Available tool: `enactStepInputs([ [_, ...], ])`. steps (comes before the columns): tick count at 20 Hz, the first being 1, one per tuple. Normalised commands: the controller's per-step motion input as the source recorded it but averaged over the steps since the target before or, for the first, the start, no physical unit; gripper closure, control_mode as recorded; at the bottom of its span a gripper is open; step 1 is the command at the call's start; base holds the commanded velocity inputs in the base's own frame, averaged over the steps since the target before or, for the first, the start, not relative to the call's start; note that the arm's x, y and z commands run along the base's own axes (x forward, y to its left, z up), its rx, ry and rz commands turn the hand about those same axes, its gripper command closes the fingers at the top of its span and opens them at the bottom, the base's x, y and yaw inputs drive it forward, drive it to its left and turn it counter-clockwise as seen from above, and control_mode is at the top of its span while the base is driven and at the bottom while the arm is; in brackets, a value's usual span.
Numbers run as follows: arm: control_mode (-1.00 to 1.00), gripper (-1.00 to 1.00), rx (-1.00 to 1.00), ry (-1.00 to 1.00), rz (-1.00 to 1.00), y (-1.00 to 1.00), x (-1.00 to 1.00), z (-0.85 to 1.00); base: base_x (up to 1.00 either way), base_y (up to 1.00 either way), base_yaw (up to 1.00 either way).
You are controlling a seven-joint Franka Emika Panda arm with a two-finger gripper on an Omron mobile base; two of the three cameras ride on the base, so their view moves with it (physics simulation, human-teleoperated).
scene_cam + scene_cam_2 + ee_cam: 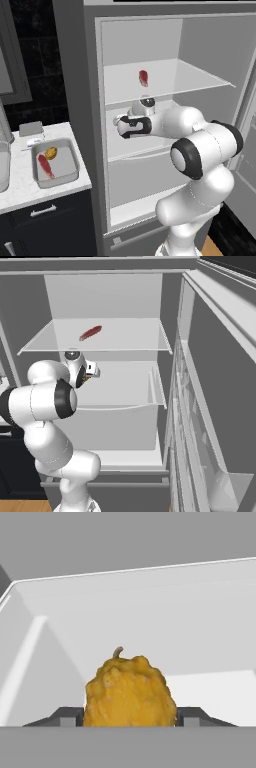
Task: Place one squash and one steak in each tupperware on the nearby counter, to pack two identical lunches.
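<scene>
A lumpy yellow-orange squash (130,687) sits on the fridge's middle shelf, and my gripper (130,718) has its two fingers against its left and right sides, shut on it. My hand reaches into the fridge in the left base view, gripper (119,121), and in the right base view, gripper (95,372). One red steak (143,77) (90,333) lies on the glass shelf above. On the counter (20,192), a grey tupperware (75,161) holds another squash (50,152) and steak (45,165).
The fridge door (210,406) stands open on the right. A glass shelf (200,80) hangs close over my hand. A small grey box (31,129) sits behind the tupperware. A second grey tray's edge (3,167) shows at the far left.
</scene>
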Motion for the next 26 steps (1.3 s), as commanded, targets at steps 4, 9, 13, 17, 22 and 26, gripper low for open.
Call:
enactStepInputs([
  [4, -1.00, 1.00, 0.00, 0.00, 0.00, 0.00, -0.01, 0.00, 0.00, 0.00, 0.00],
  [9, -1.00, 1.00, 0.01, -0.02, 0.00, -0.18, -0.77, 0.00, 0.00, 0.00, 0.00],
  [13, -1.00, 1.00, 0.03, -0.10, 0.00, -0.48, -1.00, 0.05, 0.00, 0.00, 0.00],
  [17, -1.00, 1.00, 0.00, 0.02, 0.00, -0.52, -0.96, 0.77, 0.00, 0.00, 0.00],
  [22, -1.00, 1.00, -0.08, 0.29, 0.07, -0.31, -0.85, 1.00, 0.00, 0.00, 0.00],
  [26, -1.00, 1.00, -0.19, 0.47, 0.12, -0.02, -0.67, 1.00, 0.00, 0.00, 0.00],
])
